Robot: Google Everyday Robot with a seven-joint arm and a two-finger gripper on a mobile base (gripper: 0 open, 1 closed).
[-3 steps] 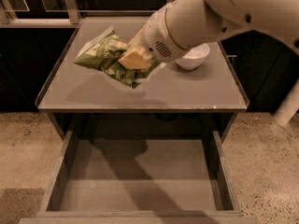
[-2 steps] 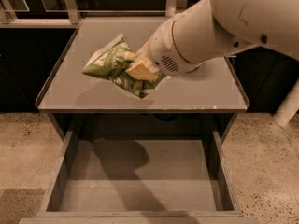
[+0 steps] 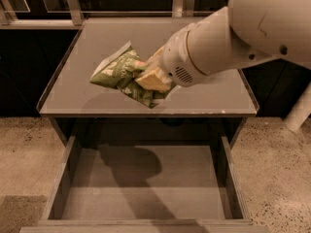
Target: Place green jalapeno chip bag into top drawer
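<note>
The green jalapeno chip bag (image 3: 121,74) is crumpled green foil with white edges, held in the air over the front part of the grey tabletop (image 3: 97,42). My gripper (image 3: 151,79) is shut on the bag's right side, with pale fingers (image 3: 154,76) pressed into the foil. The white arm reaches in from the upper right. The top drawer (image 3: 146,193) stands pulled open below the table's front edge, a wide shallow grey box with low side walls. The arm's shadow falls on the drawer's back part. The drawer holds nothing.
A speckled floor (image 3: 24,149) lies on both sides of the drawer. Dark cabinets and metal frames (image 3: 73,4) stand behind the table. A white post (image 3: 299,113) stands at the right. The white bowl is hidden behind my arm.
My arm has carried the bag toward the table's front edge and closer to the camera. The white bowl, seen a second ago, is now covered by my arm.
</note>
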